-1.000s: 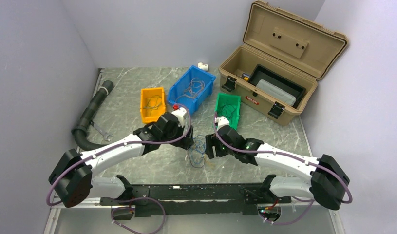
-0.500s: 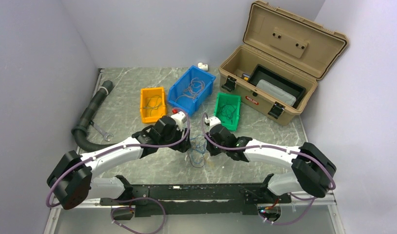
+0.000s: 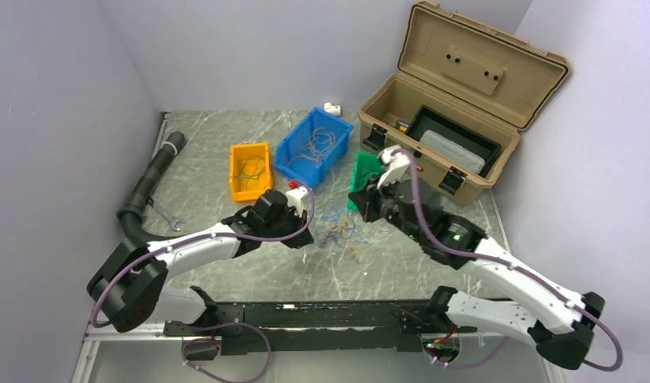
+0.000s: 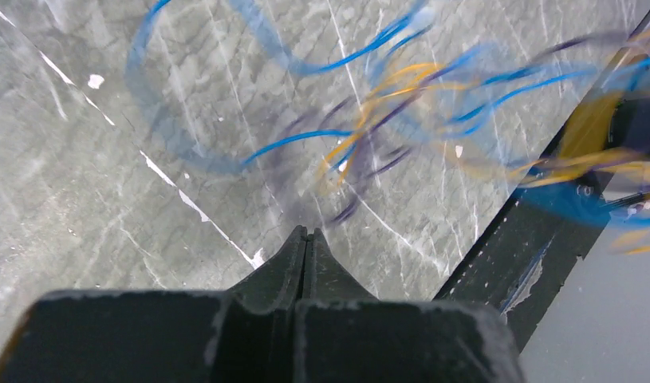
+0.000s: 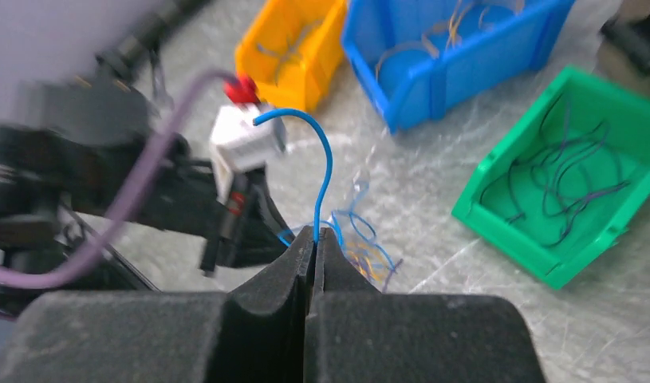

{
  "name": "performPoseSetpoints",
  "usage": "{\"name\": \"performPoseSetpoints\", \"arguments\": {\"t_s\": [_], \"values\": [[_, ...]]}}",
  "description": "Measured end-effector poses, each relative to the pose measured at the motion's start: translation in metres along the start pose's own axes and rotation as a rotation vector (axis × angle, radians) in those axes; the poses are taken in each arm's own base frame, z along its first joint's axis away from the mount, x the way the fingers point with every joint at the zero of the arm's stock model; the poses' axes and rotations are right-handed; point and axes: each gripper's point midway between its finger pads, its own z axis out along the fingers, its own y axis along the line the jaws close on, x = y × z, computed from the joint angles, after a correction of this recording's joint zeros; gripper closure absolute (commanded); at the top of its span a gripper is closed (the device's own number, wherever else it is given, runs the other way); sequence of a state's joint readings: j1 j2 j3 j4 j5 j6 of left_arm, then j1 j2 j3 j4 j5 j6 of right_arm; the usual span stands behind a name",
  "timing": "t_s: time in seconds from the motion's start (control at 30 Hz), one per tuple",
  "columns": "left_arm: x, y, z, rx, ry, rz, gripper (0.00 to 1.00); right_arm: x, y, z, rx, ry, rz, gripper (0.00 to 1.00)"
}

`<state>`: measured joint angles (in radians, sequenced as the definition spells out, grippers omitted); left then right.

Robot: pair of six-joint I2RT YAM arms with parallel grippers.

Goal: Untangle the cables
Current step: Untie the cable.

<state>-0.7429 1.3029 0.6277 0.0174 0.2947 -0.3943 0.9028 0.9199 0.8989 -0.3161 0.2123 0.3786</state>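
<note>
The cables [image 3: 341,227] are a loose tangle of thin blue, yellow-orange and dark strands, stretched across the marble table between my two grippers. My left gripper [image 3: 307,234] sits low at the tangle's left end. Its jaws [image 4: 307,233] are shut, and the tips are empty. The tangle [image 4: 369,120] hangs blurred beyond them. My right gripper [image 3: 357,206] is raised at the tangle's right end. It is shut [image 5: 313,233] on a blue cable [image 5: 328,171] that arcs up out of its tips.
An orange bin [image 3: 250,169], a blue bin [image 3: 313,146] and a green bin [image 3: 368,169] hold more wires behind the tangle. The open tan toolbox [image 3: 457,104] stands at the back right. A black hose [image 3: 150,183] and a wrench [image 3: 168,215] lie to the left.
Both grippers have shut, the right one on the tangle. The right arm has lifted, drawing a blue cable up. The left gripper has stayed low.
</note>
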Motion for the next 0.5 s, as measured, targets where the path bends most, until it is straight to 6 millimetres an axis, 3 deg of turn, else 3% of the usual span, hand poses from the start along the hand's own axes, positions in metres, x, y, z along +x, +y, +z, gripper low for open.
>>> {"name": "performPoseSetpoints", "arguments": {"t_s": [0.2, 0.23, 0.3, 0.4, 0.5], "values": [[0.005, 0.000, 0.004, 0.008, 0.020, -0.005, 1.00, -0.090, 0.011, -0.052, -0.009, -0.194, 0.026, 1.00], [0.005, 0.000, 0.004, 0.008, 0.020, -0.005, 0.95, -0.102, 0.012, -0.061, -0.010, -0.222, 0.030, 1.00], [0.004, 0.000, 0.003, 0.009, 0.016, -0.004, 0.74, -0.122, 0.013, -0.077, -0.016, -0.271, 0.034, 1.00], [-0.001, -0.008, -0.005, 0.045, -0.022, 0.023, 0.31, -0.136, 0.013, -0.089, -0.013, -0.302, 0.034, 1.00], [-0.018, -0.029, -0.021, 0.119, -0.103, 0.078, 0.24, -0.140, 0.013, -0.095, -0.009, -0.311, 0.031, 1.00]]}}
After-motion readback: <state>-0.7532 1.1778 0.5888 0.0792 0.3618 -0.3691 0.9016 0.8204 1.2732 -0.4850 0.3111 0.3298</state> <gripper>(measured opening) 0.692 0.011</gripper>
